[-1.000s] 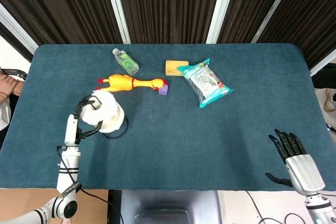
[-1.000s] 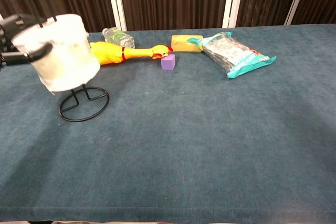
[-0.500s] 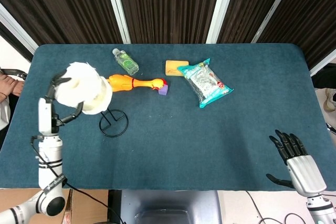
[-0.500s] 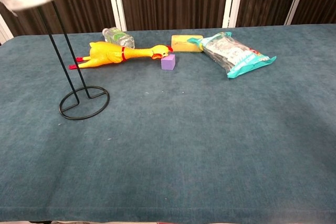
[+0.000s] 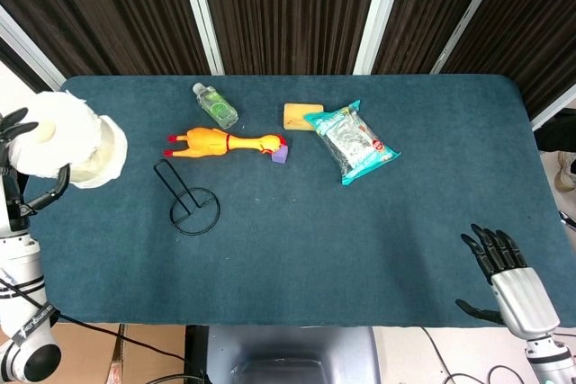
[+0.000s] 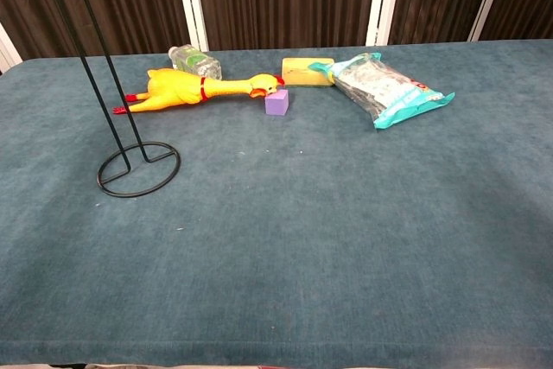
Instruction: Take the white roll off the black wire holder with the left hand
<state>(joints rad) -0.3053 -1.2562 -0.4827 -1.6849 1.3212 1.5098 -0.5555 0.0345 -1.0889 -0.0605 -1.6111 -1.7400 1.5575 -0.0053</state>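
In the head view my left hand (image 5: 25, 161) grips the white roll (image 5: 74, 146) in the air, over the table's left edge. The roll is well clear of the black wire holder (image 5: 186, 200), which stands bare and upright on the blue table. The chest view shows the holder (image 6: 108, 97) alone, with its tall loop and ring base; the roll and my left hand are outside that view. My right hand (image 5: 500, 263) hangs open past the table's near right corner, holding nothing.
A yellow rubber chicken (image 5: 225, 143) lies behind the holder, with a purple block (image 5: 279, 155) at its beak. Farther back are a small clear bottle (image 5: 215, 104), a yellow sponge (image 5: 301, 116) and a teal snack bag (image 5: 352, 142).
My left hand has lifted the white roll up off the holder's loop and carried it left, away from the holder. The holder now stands bare. The right hand has not moved.
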